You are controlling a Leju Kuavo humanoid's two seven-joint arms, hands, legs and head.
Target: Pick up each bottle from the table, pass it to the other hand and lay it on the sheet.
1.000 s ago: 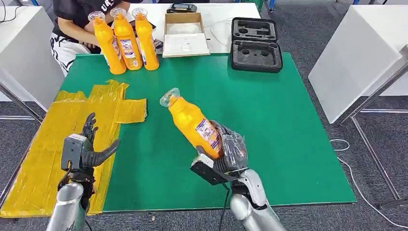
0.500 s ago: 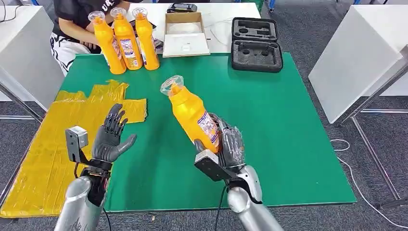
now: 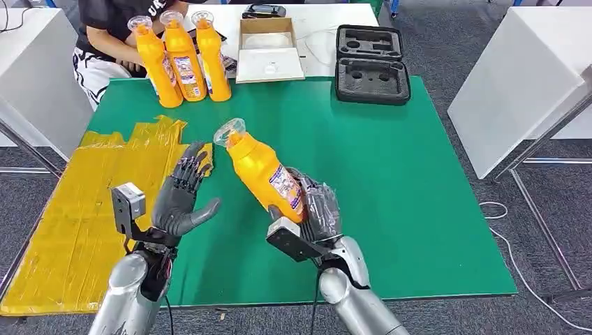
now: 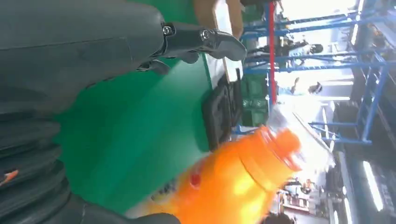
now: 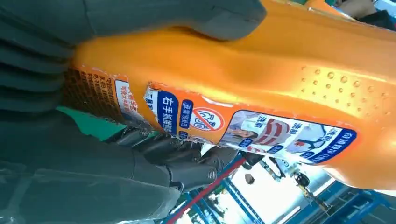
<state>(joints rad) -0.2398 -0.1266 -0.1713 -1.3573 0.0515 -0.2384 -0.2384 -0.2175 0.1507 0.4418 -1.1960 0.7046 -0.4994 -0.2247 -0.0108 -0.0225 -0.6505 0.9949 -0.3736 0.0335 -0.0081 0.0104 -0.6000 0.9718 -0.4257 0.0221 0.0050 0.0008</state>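
Head view: the right hand [image 3: 317, 209] grips the lower body of an orange plastic bottle with a clear cap [image 3: 262, 171], held tilted above the green table mat [image 3: 391, 181], cap leaning toward the left hand [image 3: 180, 199], whose fingers are spread and hold nothing. Beside it lies the crumpled yellow plastic sheet [image 3: 84, 202].

Left wrist view: the bottle hangs near the splayed fingers [image 4: 205, 39], seemingly apart.

Right wrist view: thumb and fingers clamp the labelled bottle.

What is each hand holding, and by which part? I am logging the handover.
The right hand holds the orange bottle by its lower body; the left hand holds nothing.
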